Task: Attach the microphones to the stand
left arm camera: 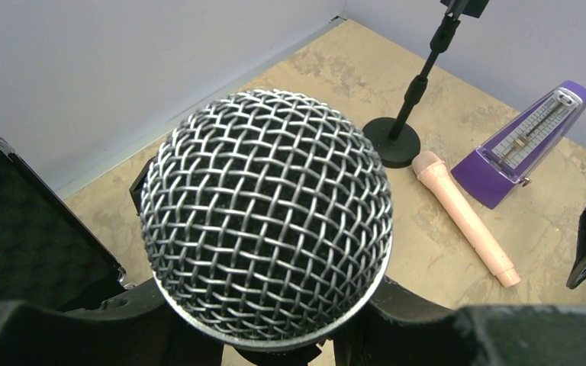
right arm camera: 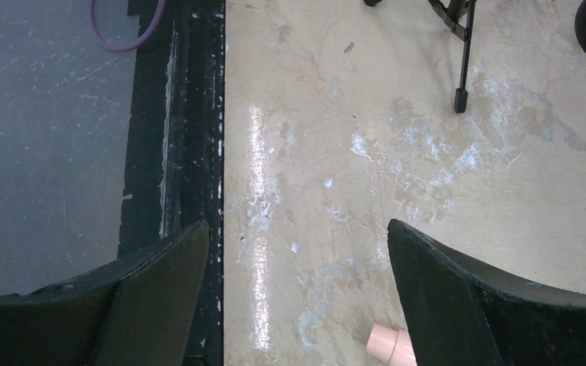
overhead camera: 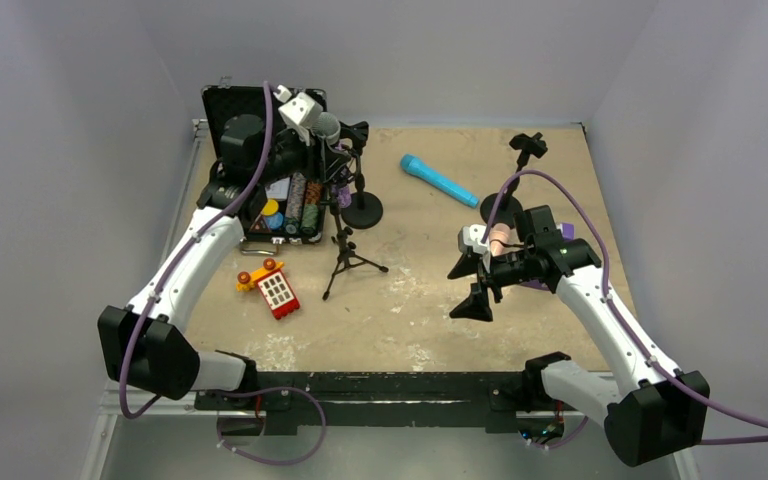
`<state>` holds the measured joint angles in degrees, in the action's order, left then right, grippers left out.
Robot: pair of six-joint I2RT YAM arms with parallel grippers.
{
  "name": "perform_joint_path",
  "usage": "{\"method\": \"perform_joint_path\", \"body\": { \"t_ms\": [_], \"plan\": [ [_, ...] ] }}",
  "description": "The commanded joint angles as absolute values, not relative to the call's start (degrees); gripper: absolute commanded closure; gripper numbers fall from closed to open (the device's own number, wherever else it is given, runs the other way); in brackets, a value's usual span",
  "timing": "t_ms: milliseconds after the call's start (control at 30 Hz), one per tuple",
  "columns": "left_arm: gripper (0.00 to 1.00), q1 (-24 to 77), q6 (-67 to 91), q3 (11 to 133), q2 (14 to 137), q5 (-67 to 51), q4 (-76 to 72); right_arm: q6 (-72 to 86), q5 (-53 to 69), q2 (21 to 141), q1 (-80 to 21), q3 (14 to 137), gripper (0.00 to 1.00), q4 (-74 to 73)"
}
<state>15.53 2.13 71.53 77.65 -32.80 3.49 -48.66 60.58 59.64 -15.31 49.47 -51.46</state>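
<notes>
My left gripper (overhead camera: 312, 118) is at the back left, shut on a microphone with a silver mesh head (overhead camera: 327, 126), right beside the clip of a round-base stand (overhead camera: 363, 209). In the left wrist view the mesh head (left arm camera: 267, 213) fills the gap between my fingers (left arm camera: 427, 313) and hides the microphone's body. The blue microphone (overhead camera: 438, 180) lies at the back middle. The pink microphone (overhead camera: 500, 237) lies under my right arm and also shows in the left wrist view (left arm camera: 465, 217). My right gripper (overhead camera: 470, 286) is open and empty just in front of it; its end (right arm camera: 387, 345) shows by the right finger.
A second round-base stand (overhead camera: 501, 205) stands at the back right, next to a purple metronome (left arm camera: 530, 141). A black tripod (overhead camera: 346, 252) stands mid-table. An open black case (overhead camera: 280, 200) holds chips at the back left. A red and yellow toy (overhead camera: 272, 288) lies front left.
</notes>
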Motion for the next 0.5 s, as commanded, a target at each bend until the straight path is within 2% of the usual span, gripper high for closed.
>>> {"method": "perform_joint_path", "body": {
  "t_ms": [0, 133, 167, 233, 333, 400, 467],
  "plan": [
    [1.0, 15.6, 2.8, 69.8, 77.8, -31.5, 10.0, -49.7, 61.5, 59.8, -15.1, 49.8, 0.1, -51.8],
    [1.0, 15.6, 5.2, 72.0, 77.0, -30.9, 10.6, -49.7, 61.5, 59.7, -15.1, 49.7, 0.1, -51.8],
    [0.96, 15.6, 6.1, 73.1, 76.8, -30.7, 11.1, -49.7, 61.5, 59.6, -15.1, 49.7, 0.1, -51.8],
    [0.76, 15.6, 7.9, 75.3, 76.2, -30.3, 12.4, -49.8, 61.6, 59.7, -15.1, 49.7, 0.1, -51.8],
    [0.39, 15.6, 10.3, 78.1, 75.1, -29.6, 13.5, -49.9, 61.6, 59.7, -15.1, 49.8, 0.1, -51.9],
    [0.25, 15.6, 11.5, 79.0, 73.9, -28.8, 13.5, -49.9, 61.6, 59.8, -15.1, 49.8, 0.1, -51.9],
    [0.19, 15.6, 11.9, 80.1, 73.2, -28.3, 14.3, -50.0, 61.5, 59.8, -15.1, 49.8, 0.1, -51.9]
  ]
}}
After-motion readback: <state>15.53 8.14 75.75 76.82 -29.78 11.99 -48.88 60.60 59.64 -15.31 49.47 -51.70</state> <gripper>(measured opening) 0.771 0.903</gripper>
